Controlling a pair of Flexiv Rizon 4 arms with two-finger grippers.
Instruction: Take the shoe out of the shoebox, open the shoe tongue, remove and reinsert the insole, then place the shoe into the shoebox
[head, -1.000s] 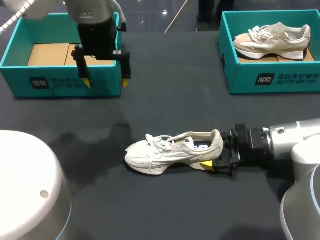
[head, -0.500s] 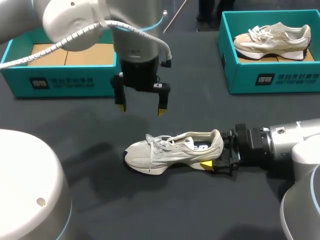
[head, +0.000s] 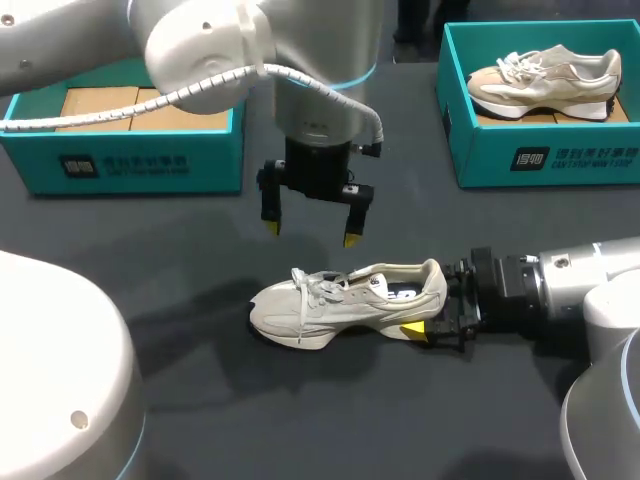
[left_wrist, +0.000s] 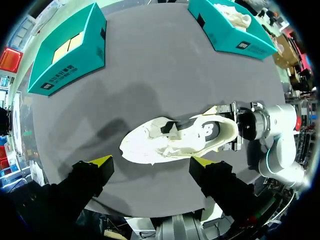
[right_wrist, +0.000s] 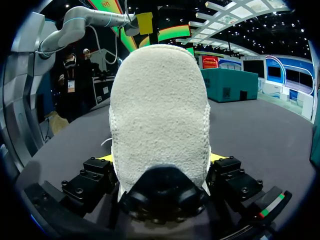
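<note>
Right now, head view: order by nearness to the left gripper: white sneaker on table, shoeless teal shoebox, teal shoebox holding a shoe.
1. White sneaker, mid-table, below left gripper.
2. Shoeless teal shoebox, left.
3. Teal shoebox holding a shoe, right.

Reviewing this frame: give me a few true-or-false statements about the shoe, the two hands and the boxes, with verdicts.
1. The shoe stands on its sole on the table, not in a box. True.
2. The right hand is open and clear of the shoe. False: it is shut on the shoe's heel, a finger on each side.
3. The left hand is open above the shoe's laces and holds nothing. True.
4. The left box holds a shoe. False: only cardboard inserts show in it; the second shoe lies in the right box.
</note>
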